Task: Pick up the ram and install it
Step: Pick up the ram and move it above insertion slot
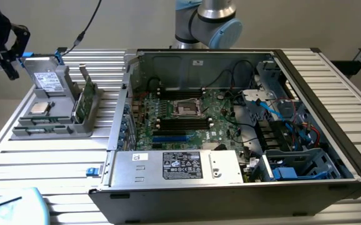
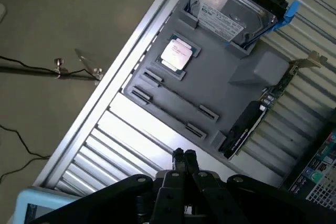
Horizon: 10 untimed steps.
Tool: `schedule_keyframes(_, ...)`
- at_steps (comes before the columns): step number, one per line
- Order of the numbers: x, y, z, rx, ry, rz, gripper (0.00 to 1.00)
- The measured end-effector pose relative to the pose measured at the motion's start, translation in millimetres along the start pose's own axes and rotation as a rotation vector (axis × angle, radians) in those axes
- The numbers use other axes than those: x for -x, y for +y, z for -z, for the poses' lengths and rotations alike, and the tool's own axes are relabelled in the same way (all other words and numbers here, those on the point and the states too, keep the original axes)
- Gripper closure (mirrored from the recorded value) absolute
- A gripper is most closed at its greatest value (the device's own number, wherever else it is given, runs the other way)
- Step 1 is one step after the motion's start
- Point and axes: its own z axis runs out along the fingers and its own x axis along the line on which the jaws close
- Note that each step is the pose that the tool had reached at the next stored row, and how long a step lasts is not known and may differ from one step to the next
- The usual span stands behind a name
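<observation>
Claw (image 2: 184, 155), pinched shut on nothing, hangs at ten o'clock from the open case (image 1: 167, 65), beside the parts tray (image 2: 226, 85). The ram still sits in the tray's stick holders, so installation is yet to be done.

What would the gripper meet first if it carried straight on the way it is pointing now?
The gripper would probably meet the slatted table beside the grey tray; depth is unclear.
</observation>
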Motion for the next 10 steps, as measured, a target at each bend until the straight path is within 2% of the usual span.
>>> schedule_keyframes(10,0.0,-0.1,-1.5,-0.0039,0.0059,0.181,0.9)
